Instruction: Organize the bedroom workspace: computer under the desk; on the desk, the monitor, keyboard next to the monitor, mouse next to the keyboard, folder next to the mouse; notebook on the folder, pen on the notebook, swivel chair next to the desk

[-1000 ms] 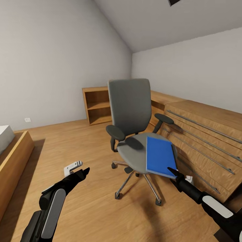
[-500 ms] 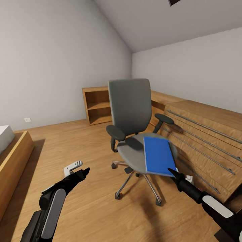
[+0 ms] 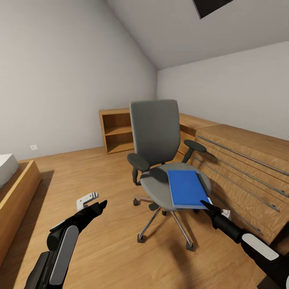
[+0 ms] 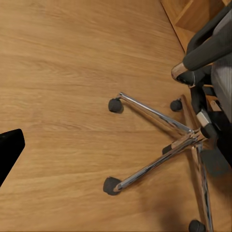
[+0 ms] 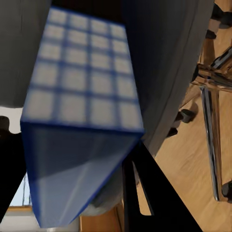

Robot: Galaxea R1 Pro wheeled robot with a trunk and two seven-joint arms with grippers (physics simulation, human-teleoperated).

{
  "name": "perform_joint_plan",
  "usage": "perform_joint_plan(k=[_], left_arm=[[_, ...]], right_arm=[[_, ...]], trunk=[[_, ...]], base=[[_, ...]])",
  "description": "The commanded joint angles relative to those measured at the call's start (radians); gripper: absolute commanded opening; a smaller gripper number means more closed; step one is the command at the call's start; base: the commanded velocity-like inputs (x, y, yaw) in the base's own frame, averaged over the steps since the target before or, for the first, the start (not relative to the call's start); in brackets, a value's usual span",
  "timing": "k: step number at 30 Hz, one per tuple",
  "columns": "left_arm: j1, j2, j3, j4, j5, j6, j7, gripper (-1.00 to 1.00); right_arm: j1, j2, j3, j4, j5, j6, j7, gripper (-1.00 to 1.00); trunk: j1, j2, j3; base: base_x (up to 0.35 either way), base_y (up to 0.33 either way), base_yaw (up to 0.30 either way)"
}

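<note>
The grey swivel chair stands in the middle of the wood floor, and its chrome star base shows in the left wrist view. A bright-blue folder lies flat on the seat. My right gripper is at the folder's near right corner. In the right wrist view the folder's edge sits between the two black fingers, which press its faces. My left gripper hangs open over the floor, left of the chair, with nothing in it. The desk, computer, monitor, keyboard, mouse, notebook and pen are out of view.
A long light wood drawer unit runs along the right wall, close behind the chair. A low open shelf stands in the far corner. A wood bed frame is at the left. Open floor lies between bed and chair.
The view has tilted up slightly. The folder has turned on the seat, its far end swinging left, while its near corner stayed at my right gripper. The left arm has not moved.
</note>
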Motion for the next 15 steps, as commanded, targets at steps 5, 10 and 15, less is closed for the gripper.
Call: perform_joint_plan(k=[5, 10, 15], left_arm=[[-0.001, -0.001, 0.001, -0.001, 0.011, 0.004, 0.008, 1.0], [-0.001, -0.001, 0.0, -0.001, 0.011, 0.004, 0.008, 1.0], [-0.001, -0.001, 0.0, -0.001, 0.011, 0.004, 0.009, 1.0]], right_arm=[[-0.001, -0.001, 0.005, 0.001, -0.01, 0.0, 0.006, -1.0], [-0.001, -0.001, 0.005, 0.0, -0.01, -0.001, 0.009, -1.0], [-0.001, -0.001, 0.005, 0.001, -0.009, -0.001, 0.03, -1.0]], trunk=[[-0.002, 0.001, 0.018], [-0.005, 0.002, 0.038], [-0.01, 0.01, 0.056]], base=[[0.0, 0.0, 0.0], [0.0, 0.0, 0.0], [0.0, 0.0, 0.0]])
